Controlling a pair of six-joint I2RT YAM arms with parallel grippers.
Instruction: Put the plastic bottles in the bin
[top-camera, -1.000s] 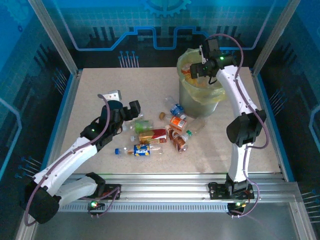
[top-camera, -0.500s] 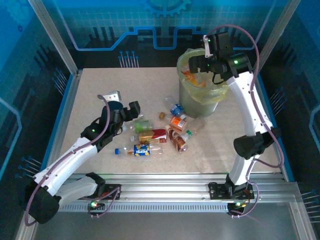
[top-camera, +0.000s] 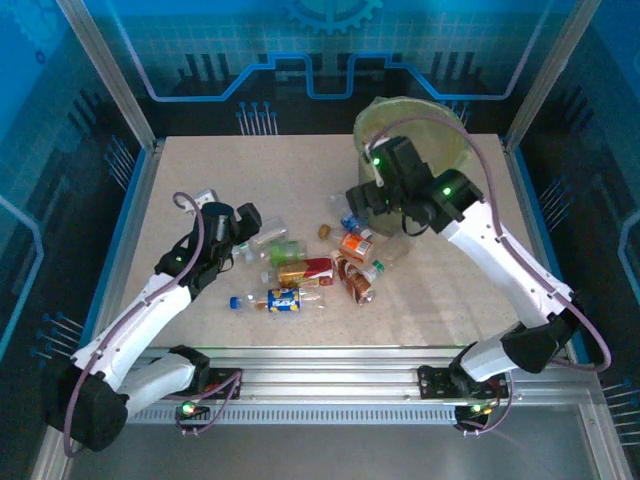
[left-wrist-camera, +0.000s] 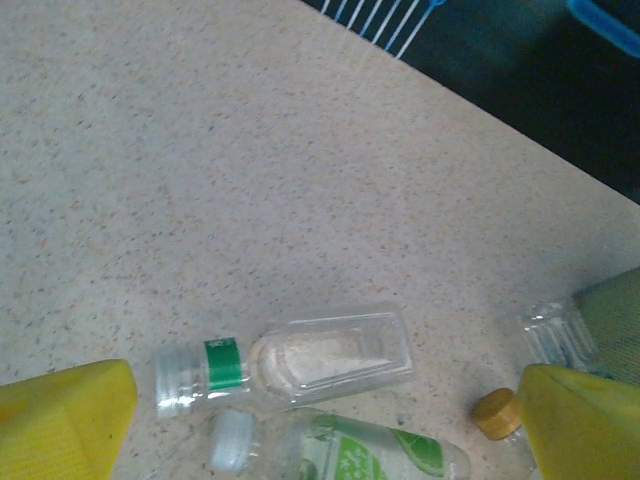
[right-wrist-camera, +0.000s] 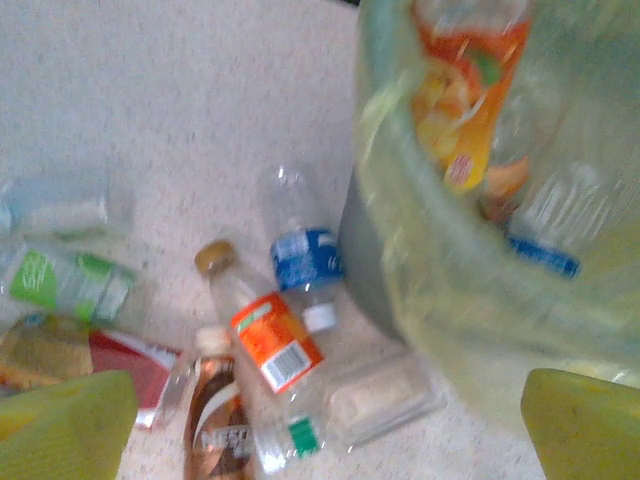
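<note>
Several plastic bottles lie in a cluster mid-table: a green-labelled one (top-camera: 285, 250), a red-labelled one (top-camera: 306, 269), a blue-and-yellow one (top-camera: 285, 300) and an orange-labelled one (top-camera: 357, 245). My left gripper (top-camera: 247, 225) hangs open at the cluster's left end. Its wrist view has a clear bottle with a green band (left-wrist-camera: 290, 360) and the green-labelled bottle (left-wrist-camera: 350, 450) between the yellow fingertips (left-wrist-camera: 60, 420). My right gripper (top-camera: 363, 200) is open, high beside the bin (top-camera: 440, 112). Beneath it lie a blue-labelled bottle (right-wrist-camera: 305, 260) and the orange-labelled bottle (right-wrist-camera: 275, 340). An orange-labelled bottle (right-wrist-camera: 465, 90) sits inside the bin (right-wrist-camera: 450, 270).
A gold cap (left-wrist-camera: 495, 413) tops the orange-labelled bottle on the speckled table (top-camera: 200, 180). A brown Nestle bottle (right-wrist-camera: 215, 420) and a flat clear bottle (right-wrist-camera: 385, 400) rest by the bin's foot. Blue walls and metal posts ring the table.
My right arm has swung across from above the bin to over the bottles at its left foot. The left gripper has shifted slightly left and back.
</note>
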